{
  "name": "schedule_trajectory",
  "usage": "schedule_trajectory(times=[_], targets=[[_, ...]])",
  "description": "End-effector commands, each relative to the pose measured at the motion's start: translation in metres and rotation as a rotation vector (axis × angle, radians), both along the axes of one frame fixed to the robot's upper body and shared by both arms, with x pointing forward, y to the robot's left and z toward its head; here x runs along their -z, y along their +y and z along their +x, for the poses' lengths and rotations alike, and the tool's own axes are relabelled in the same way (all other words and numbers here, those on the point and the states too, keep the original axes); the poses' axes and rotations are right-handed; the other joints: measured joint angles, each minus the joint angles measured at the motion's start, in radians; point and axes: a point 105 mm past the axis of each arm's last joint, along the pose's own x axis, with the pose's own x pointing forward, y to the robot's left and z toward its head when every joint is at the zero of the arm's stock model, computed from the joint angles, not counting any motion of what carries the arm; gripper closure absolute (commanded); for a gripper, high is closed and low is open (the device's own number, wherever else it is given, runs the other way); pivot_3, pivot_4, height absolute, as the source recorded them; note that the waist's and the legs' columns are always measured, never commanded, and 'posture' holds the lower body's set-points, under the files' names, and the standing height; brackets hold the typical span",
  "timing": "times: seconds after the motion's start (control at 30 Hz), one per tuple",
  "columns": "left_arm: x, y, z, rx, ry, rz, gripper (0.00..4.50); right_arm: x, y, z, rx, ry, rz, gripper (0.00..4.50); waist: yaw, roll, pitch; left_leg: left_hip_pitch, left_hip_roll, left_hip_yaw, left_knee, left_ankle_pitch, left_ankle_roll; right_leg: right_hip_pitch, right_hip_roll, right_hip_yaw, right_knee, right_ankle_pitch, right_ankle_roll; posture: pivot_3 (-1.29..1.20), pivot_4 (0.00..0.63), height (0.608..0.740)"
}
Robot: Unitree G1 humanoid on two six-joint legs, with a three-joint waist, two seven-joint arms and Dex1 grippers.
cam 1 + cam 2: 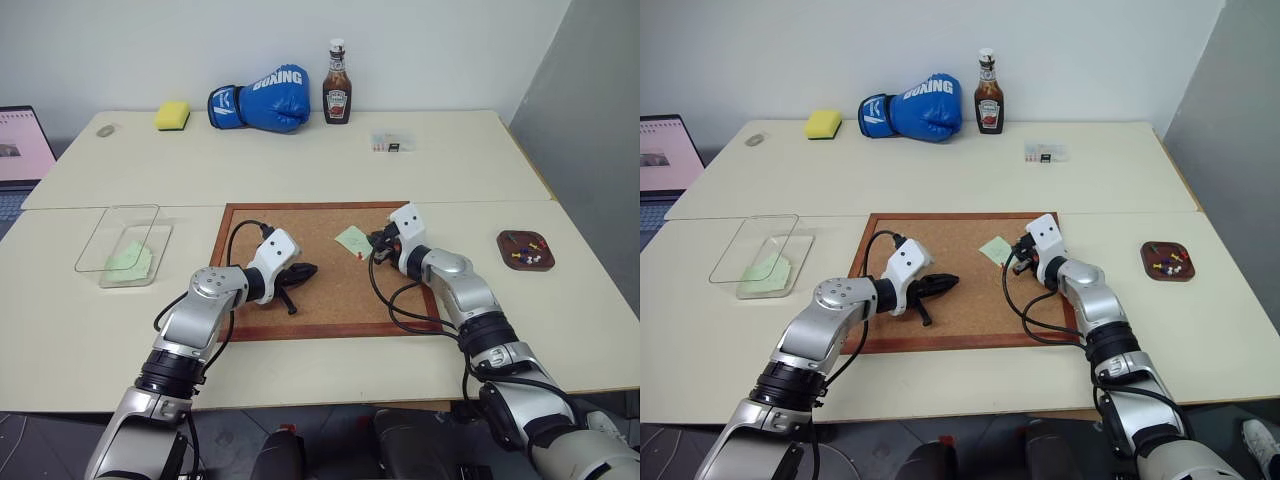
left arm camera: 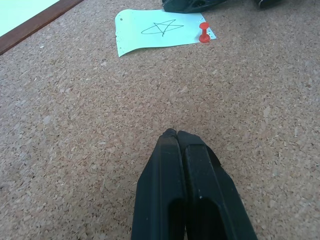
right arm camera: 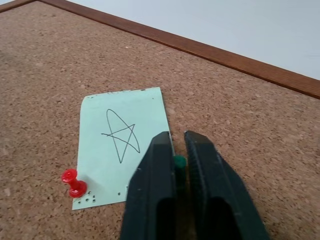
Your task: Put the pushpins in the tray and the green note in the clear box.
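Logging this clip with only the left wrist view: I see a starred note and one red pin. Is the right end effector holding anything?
Observer: Yes. The right end effector is shut on a green pushpin at the green note's corner.
Operator: Is the tray empty?
Observer: No. The tray, on the table right of the corkboard, holds several coloured pins.
Operator: And the clear box?
Observer: The clear box sits left of the corkboard with a pale green paper in it.
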Motion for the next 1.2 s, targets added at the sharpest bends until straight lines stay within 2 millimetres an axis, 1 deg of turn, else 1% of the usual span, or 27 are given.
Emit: schedule_trajectory(times=[0.03, 0.17, 0.27, 0.33, 0.53, 0.63, 0.77, 0.8, 0.87, 0.93, 1.0, 1.1, 1.13, 1.2], targets=[[0.013, -0.001, -0.005, 0.015, 0.047, 0.027, 4.5, -0.021, -0.002, 0.001, -0.01, -0.068, 0.033, 4.49, 0.0, 0.0, 0.0, 0.0, 0.0, 0.0, 0.0, 0.0, 0.0, 0.0, 0.0, 0.0, 0.0, 0.0, 0.0, 0.0, 0.15, 0.74], [0.014, -0.001, -0.006, 0.014, 0.048, 0.028, 4.5, -0.034, 0.0, -0.001, -0.032, -0.112, 0.054, 4.49, 0.0, 0.0, 0.0, 0.0, 0.0, 0.0, 0.0, 0.0, 0.0, 0.0, 0.0, 0.0, 0.0, 0.0, 0.0, 0.0, 0.15, 0.74], [0.015, -0.001, -0.006, 0.013, 0.052, 0.029, 4.5, -0.052, 0.001, -0.004, -0.045, -0.165, 0.08, 4.49, 0.001, 0.0, 0.0, -0.001, 0.0, 0.0, 0.0, 0.0, 0.0, -0.001, 0.0, 0.0, 0.0, 0.0, 0.0, 0.0, 0.15, 0.74], [0.015, -0.001, -0.007, 0.012, 0.054, 0.03, 4.5, -0.059, -0.001, -0.005, -0.043, -0.187, 0.086, 4.49, 0.001, 0.0, 0.0, -0.001, 0.0, 0.0, 0.0, 0.0, 0.0, -0.001, 0.0, 0.0, 0.0, 0.0, 0.0, 0.0, 0.15, 0.74], [0.016, 0.0, -0.007, 0.009, 0.059, 0.031, 4.5, -0.074, -0.006, -0.01, -0.03, -0.22, 0.097, 4.49, 0.001, 0.0, 0.0, 0.0, 0.0, -0.001, 0.0, 0.0, 0.0, 0.0, 0.0, 0.0, 0.0, 0.0, 0.0, 0.0, 0.15, 0.74], [0.017, -0.001, -0.007, 0.01, 0.061, 0.031, 4.5, -0.081, -0.016, -0.01, 0.004, -0.24, 0.094, 4.49, 0.002, 0.0, 0.0, 0.0, 0.0, -0.001, 0.0, 0.0, 0.0, 0.0, 0.0, 0.0, 0.0, 0.0, 0.0, 0.0, 0.15, 0.74], [0.017, -0.001, -0.007, 0.009, 0.063, 0.031, 4.5, -0.091, -0.04, -0.006, 0.105, -0.27, 0.085, 4.49, 0.002, 0.0, 0.0, -0.001, 0.0, 0.0, 0.0, 0.0, 0.0, 0.0, 0.0, 0.0, 0.0, 0.0, 0.0, 0.0, 0.15, 0.74], [0.017, 0.0, -0.008, 0.008, 0.064, 0.031, 4.5, -0.093, -0.054, -0.003, 0.16, -0.277, 0.072, 4.49, 0.002, 0.0, 0.0, 0.0, 0.0, 0.0, 0.0, 0.0, 0.0, 0.0, 0.0, 0.0, 0.0, 0.0, 0.0, 0.0, 0.15, 0.74], [0.018, 0.0, -0.009, 0.008, 0.067, 0.03, 4.5, -0.095, -0.092, 0.001, 0.311, -0.285, 0.027, 4.49, 0.002, 0.0, 0.0, -0.001, 0.0, 0.0, 0.0, 0.0, 0.0, 0.0, 0.0, 0.0, 0.0, 0.0, 0.0, 0.0, 0.15, 0.74], [0.019, 0.0, -0.01, 0.007, 0.071, 0.028, 4.5, -0.096, -0.128, 0.0, 0.436, -0.289, -0.004, 4.49, 0.003, 0.0, 0.0, -0.001, 0.0, 0.0, 0.0, 0.0, 0.0, 0.0, 0.0, 0.0, 0.0, 0.0, 0.0, 0.0, 0.15, 0.74], [0.02, 0.0, -0.01, 0.007, 0.074, 0.027, 4.5, -0.096, -0.159, -0.003, 0.535, -0.286, -0.027, 4.49, 0.004, 0.0, 0.0, -0.001, 0.0, 0.0, 0.0, 0.0, 0.0, 0.0, 0.0, 0.0, -0.002, 0.0, 0.0, 0.0, 0.15, 0.74], [0.021, -0.001, -0.011, 0.008, 0.078, 0.026, 4.5, -0.095, -0.198, -0.009, 0.659, -0.271, -0.039, 4.49, 0.003, 0.0, 0.0, -0.001, 0.0, 0.0, -0.001, 0.0, 0.0, 0.0, 0.0, 0.0, -0.003, 0.0, 0.0, 0.0, 0.15, 0.74], [0.022, -0.002, -0.011, 0.01, 0.079, 0.025, 4.5, -0.094, -0.207, -0.011, 0.688, -0.263, -0.032, 4.49, 0.002, 0.0, 0.0, -0.001, 0.0, 0.001, -0.001, 0.0, 0.0, 0.0, 0.0, 0.001, -0.003, 0.0, 0.0, 0.0, 0.15, 0.74], [0.022, -0.002, -0.011, 0.011, 0.079, 0.025, 4.5, -0.093, -0.219, -0.014, 0.722, -0.249, -0.016, 4.49, 0.001, 0.0, 0.0, 0.0, 0.0, 0.001, -0.001, 0.0, 0.0, 0.0, 0.0, 0.001, -0.003, 0.0, 0.0, 0.0, 0.15, 0.74]])
